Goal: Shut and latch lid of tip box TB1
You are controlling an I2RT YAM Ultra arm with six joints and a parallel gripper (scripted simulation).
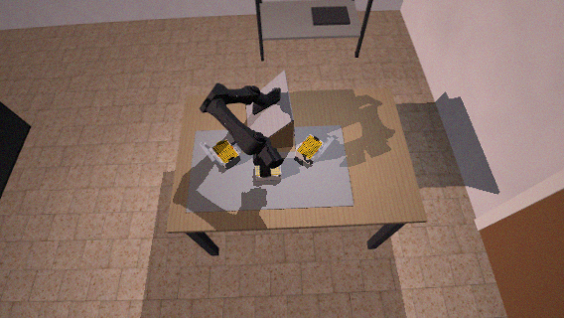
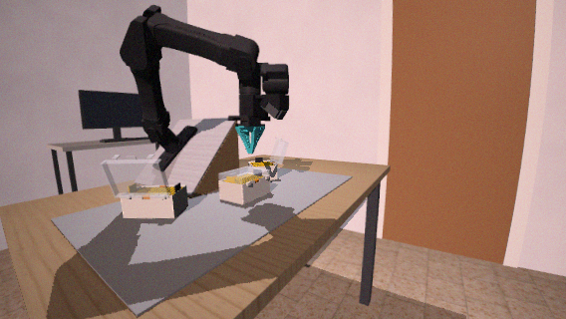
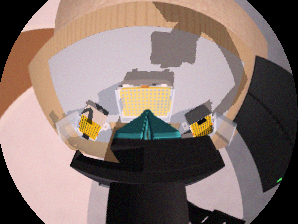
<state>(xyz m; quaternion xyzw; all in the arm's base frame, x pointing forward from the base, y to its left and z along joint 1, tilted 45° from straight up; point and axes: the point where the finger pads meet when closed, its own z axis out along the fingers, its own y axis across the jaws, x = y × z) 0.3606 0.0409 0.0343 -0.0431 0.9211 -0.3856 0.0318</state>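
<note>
While its teal fingers are pressing together into one narrow downward point and gripping nothing, the gripper (image 2: 250,145) is hanging in the air above the middle tip box (image 2: 243,185), clear of it. In the wrist view that box is lying straight ahead of the closed tips, its yellow tip grid showing and its lid looking lowered rather than raised. The black arm (image 2: 199,42) is arching up from behind the sloped ramp block (image 2: 204,150) and bending down at the wrist. Two more boxes are standing on the grey bench mat (image 2: 209,234): the near-left tip box (image 2: 149,199) is keeping its clear lid raised, and the far tip box (image 2: 264,166) is also showing a clear lid standing up. Seen from the top, the three are sitting in a row, well apart from each other. The ID stickers are too small to read, so which box is TB1 cannot be told. The mat is lying on a wooden table (image 2: 349,174); a desk with a dark monitor (image 2: 107,110) is standing by the far wall.
</note>
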